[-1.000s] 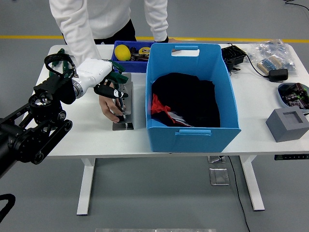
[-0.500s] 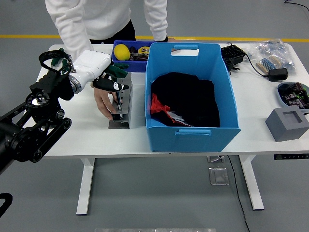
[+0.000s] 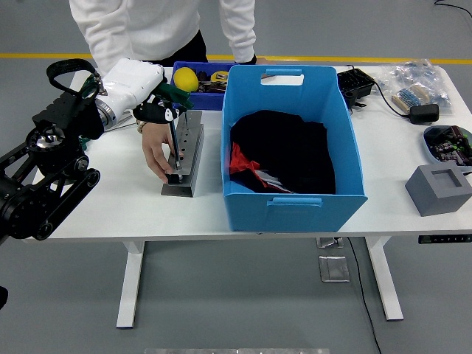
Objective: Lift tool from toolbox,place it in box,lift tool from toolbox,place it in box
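Note:
A grey metal tool rack (image 3: pixel 186 156) stands on the white table (image 3: pixel 110 199), left of the big blue box (image 3: pixel 295 200). My left hand (image 3: pixel 157 110), white with black fingers, hovers over the rack's far end, shut on a tool (image 3: pixel 173 144). The tool's thin dark shaft slants down to the rack's near end. A person's hand (image 3: pixel 155 155) grips the rack's left side and steadies it. Dark cloth with a red patch (image 3: pixel 284 155) lies inside the blue box. My right arm is out of view.
A small blue tray (image 3: pixel 199 82) with a yellow object and other tools sits behind the rack. At the right stand a black charger (image 3: pixel 355 85), a bag of parts (image 3: pixel 417 85), a dark bowl (image 3: pixel 446 141) and a grey block (image 3: pixel 441 188).
My left hand has risen and moved back to the left, drawing the tool's shaft up. The person has shifted the rack, whose near end now points more to the left.

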Robot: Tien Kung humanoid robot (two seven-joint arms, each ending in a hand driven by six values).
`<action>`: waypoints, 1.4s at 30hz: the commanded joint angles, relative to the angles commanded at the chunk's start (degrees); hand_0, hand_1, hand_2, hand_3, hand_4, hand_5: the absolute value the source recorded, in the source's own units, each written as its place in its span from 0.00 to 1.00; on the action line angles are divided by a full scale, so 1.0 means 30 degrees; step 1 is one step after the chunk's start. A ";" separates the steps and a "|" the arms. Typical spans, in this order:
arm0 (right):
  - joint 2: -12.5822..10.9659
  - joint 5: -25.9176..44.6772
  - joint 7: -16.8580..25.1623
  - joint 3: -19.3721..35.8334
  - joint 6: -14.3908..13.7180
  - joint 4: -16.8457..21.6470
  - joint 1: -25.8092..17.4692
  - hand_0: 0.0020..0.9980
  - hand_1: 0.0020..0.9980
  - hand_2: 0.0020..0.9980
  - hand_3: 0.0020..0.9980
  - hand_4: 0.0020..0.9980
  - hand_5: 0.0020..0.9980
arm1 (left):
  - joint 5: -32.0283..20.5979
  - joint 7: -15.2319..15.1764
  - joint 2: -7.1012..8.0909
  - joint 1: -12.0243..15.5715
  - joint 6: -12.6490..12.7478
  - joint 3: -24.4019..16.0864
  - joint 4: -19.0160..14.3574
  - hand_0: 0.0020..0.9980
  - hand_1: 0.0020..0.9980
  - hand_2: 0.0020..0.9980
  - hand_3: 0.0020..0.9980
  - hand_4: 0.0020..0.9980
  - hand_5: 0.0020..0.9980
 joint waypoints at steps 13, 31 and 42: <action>-0.0014 -0.0046 0.0012 0.0092 0.0003 0.0000 -0.0029 0.62 0.62 0.70 0.54 0.80 0.58 | -0.0333 0.0430 0.1323 -0.1171 -0.1182 -0.0468 -0.2113 0.17 0.01 0.03 0.05 0.65 0.35; -0.0025 0.0006 0.0009 -0.0013 -0.0013 0.0000 -0.0003 0.63 0.62 0.69 0.54 0.80 0.58 | -0.1435 -0.0022 0.0544 -0.3001 -0.0562 -0.0901 -0.4586 0.17 0.01 0.03 0.06 0.65 0.31; -0.0146 0.0727 0.0105 -0.0719 -0.0045 0.0000 0.0122 0.62 0.62 0.69 0.54 0.80 0.58 | -0.3037 -0.1355 -0.1728 -0.3644 0.1682 0.1674 -0.1926 0.17 0.00 0.03 0.06 0.65 0.32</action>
